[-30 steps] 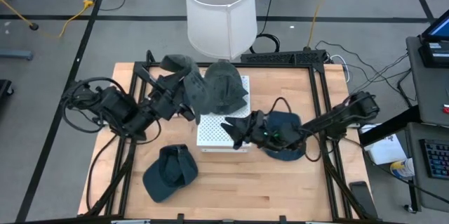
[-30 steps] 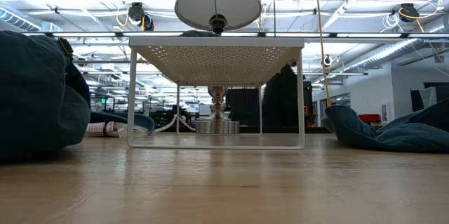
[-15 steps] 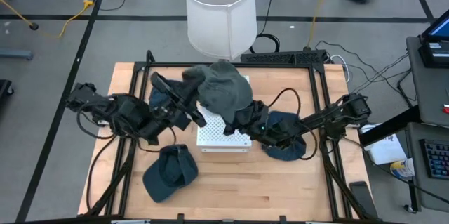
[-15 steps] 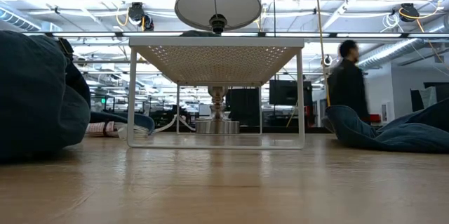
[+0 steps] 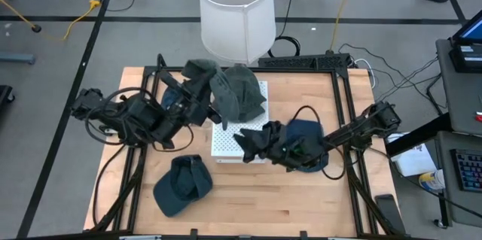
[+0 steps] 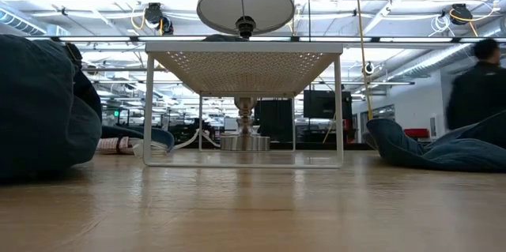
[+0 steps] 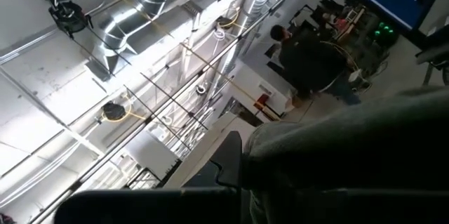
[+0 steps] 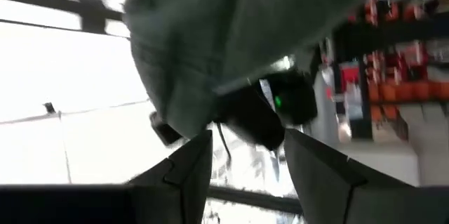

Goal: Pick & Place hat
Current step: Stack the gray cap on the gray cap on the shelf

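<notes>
A grey-green hat (image 5: 235, 89) hangs over the far-left part of the white wire rack (image 5: 239, 144). My left gripper (image 5: 200, 95) reaches in from the table's left and is shut on the hat's left side. In the left wrist view the hat (image 7: 351, 154) fills the space beside one finger. My right gripper (image 5: 248, 141) is open at the rack's near-right corner, raised below the hat and touching nothing. In the right wrist view its gripper (image 8: 245, 159) looks up at the hat (image 8: 224, 34). My left gripper holds the grey-green hat by its left edge (image 5: 211, 89), coming level from the table's left. The cloth itself hides the fingertips. The crown droops toward the rack top; whether it rests there cannot be told.
A dark blue hat (image 5: 181, 183) lies near the near-left corner, another (image 5: 307, 136) under my right arm, and a third (image 5: 172, 98) under my left arm. A white lamp shade (image 5: 236, 10) stands past the far edge. A person (image 6: 478, 94) walks in the room behind.
My left gripper swung the hat up and toward the right over the rack, then brought it back toward the far-left. My right gripper moved in under the hat, then drew back toward the near edge. A person crossed the room behind.
</notes>
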Available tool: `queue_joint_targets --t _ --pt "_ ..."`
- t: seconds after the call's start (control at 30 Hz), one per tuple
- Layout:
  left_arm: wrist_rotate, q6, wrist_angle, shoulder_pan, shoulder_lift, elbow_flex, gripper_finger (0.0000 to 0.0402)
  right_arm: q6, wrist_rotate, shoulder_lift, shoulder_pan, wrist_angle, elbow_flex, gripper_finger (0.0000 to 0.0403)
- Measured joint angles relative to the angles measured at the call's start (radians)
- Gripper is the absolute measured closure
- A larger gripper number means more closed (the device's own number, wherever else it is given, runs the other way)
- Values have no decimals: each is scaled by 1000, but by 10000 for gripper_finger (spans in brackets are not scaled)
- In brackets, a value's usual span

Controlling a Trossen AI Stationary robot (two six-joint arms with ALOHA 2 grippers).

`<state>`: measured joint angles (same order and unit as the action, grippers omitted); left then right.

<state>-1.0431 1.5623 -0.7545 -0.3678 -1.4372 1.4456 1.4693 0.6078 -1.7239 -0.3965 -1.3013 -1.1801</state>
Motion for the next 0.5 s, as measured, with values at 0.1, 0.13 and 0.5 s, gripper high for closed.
queue_joint_targets --t 0.1,0.13,0.5 --pt "1 -7 0 -1 0 0 379 -42 25 1 0 -38 0 232" --pt "1 -16 -1 -1 0 0 379 -46 25 1 3 -37 0 232" --pt "1 -62 1 -9 0 0 379 -15 125 0 6 -13 0 232"
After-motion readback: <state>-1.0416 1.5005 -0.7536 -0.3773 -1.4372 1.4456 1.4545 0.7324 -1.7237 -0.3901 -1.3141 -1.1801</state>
